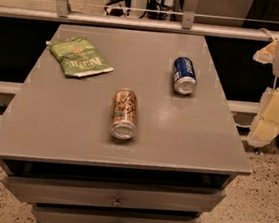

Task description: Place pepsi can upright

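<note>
Camera view shows the small dark blue aluminium pepsi can (184, 76) lying on its side on the grey cabinet top (68, 120), right of centre and well apart from the orange-tan can (124, 114). Grasp it across the body, not the silver ends, then tip it upright. Your cream-coloured gripper (274, 116) hangs beyond the cabinet's right edge, away from the can; it is fully open.

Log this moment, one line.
pepsi can: on side | end effector: right of table, apart from can | upright: not yet
</note>
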You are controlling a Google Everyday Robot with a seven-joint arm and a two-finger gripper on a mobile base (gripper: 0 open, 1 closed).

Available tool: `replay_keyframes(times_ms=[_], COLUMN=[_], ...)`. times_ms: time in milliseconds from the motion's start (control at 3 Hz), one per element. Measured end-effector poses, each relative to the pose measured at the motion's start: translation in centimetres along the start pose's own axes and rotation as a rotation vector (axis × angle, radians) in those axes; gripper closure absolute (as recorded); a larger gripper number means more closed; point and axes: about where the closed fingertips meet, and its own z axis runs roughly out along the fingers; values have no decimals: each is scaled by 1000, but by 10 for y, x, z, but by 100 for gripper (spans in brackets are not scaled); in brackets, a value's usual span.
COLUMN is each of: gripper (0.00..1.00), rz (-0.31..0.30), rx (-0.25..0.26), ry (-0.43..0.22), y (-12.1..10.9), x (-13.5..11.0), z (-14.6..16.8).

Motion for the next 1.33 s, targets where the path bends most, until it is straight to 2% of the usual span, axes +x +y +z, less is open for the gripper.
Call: replay_keyframes(times_ms=[333, 667, 1000, 1333], gripper=[0, 0, 0, 0], rz=[0, 6, 36, 138], rx=[0, 14, 24, 19], ry=[0, -56, -127, -216], y=[0, -16, -45, -91], x=[0, -10, -25, -49], z=[0, 1, 17, 42])
